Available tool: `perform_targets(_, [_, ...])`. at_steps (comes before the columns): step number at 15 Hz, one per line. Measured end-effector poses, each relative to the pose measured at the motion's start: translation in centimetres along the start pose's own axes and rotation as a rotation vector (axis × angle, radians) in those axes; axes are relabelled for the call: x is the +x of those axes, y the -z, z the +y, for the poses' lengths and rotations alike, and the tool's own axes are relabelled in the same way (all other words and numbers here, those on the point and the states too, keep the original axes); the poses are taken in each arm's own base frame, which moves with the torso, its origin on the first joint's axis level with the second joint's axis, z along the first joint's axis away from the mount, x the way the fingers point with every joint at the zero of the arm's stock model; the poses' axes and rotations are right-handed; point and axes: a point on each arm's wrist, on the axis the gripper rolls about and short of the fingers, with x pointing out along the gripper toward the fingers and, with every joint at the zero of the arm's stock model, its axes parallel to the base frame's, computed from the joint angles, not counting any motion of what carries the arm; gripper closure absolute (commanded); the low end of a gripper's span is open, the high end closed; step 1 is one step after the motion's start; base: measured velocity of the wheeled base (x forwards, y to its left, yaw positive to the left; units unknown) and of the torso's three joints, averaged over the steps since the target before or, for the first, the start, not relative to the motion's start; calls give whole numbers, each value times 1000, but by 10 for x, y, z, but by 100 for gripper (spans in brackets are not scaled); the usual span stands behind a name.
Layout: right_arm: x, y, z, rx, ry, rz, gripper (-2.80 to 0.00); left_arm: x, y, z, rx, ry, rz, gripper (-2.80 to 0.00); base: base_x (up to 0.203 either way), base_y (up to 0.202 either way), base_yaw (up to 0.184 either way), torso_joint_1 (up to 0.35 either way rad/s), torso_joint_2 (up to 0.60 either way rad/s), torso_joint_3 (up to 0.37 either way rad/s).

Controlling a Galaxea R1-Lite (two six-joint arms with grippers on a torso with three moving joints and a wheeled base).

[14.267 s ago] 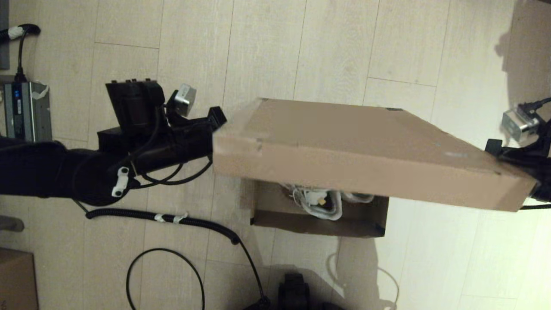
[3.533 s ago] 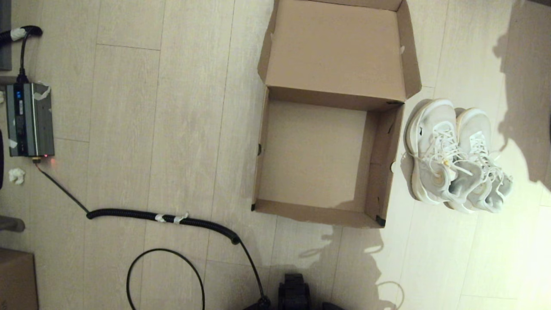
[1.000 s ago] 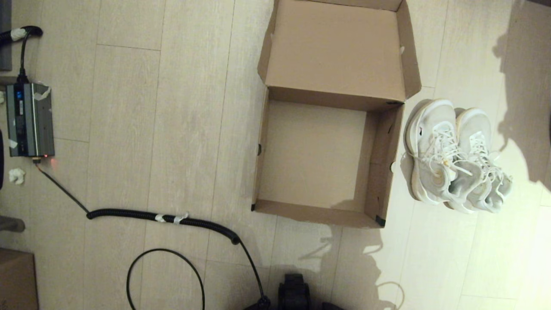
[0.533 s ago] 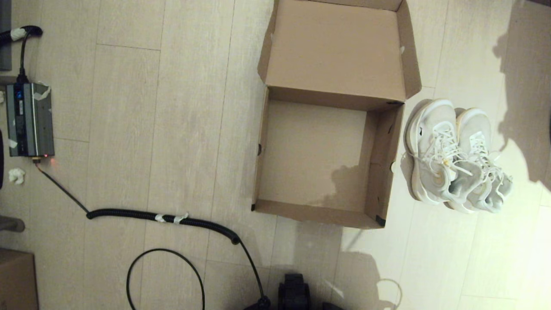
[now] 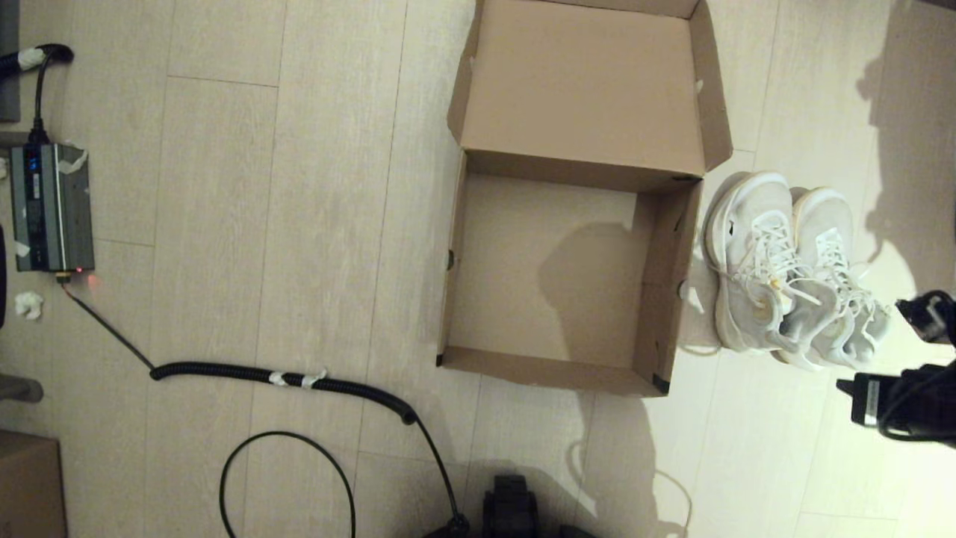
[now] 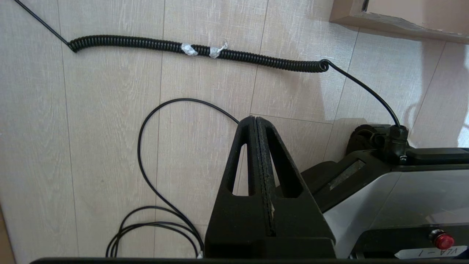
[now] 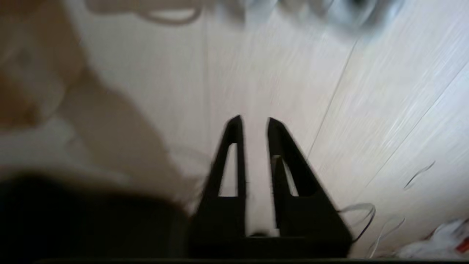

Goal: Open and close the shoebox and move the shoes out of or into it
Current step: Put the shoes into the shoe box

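Note:
The brown shoebox stands open and empty on the floor, its hinged lid laid back on the far side. The white shoes sit side by side on the floor just right of the box, heels toward me. My right gripper reaches in from the right edge, near and right of the heels, not touching them. Its wrist view shows it open over bare floor, holding nothing. My left gripper is shut and empty, parked low beside my base, with a corner of the shoebox ahead.
A grey power unit lies at the far left. A coiled black cable and a thin cable loop cross the floor left of the box. A smaller brown box sits at the near left corner.
My right arm has come into the head view from the right edge, toward the shoes. Its shadow has spread across the box floor. Box and shoes have not moved.

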Motion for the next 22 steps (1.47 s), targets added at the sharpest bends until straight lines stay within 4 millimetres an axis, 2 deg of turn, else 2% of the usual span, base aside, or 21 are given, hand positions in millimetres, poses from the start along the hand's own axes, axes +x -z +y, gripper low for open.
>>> perform_targets(3, [31,-26,-19,-7,44,-82,-280,0,0,0,0,0,3,0,0,0,0,0,0,0])
perform_targets(5, [41,-36,-23,-2,22,-99,-280,1,0,0,2,0,12,0,0,0,0,0,0,0])
perform_targets(9, [66,-32,-31,44,-49,-91,-280,0,0,0,2,0,6,0,0,0,0,0,0,0])
perform_targets(13, [93,-45,-53,43,-23,-223,-280,0,0,0,2,0,3,0,0,0,0,0,0,0])
perform_targets(19, [130,-34,-59,87,-127,-185,-280,0,0,0,2,1,1,0,0,0,0,0,0,0])
perform_targets(20, [138,-33,-61,92,-128,-193,0,0,0,0,2,1,1,0,0,0,0,0,0,0])
perform_targets(22, [152,-34,-63,113,-129,-242,0,0,0,0,2,0,1,0,0,0,0,0,0,0])
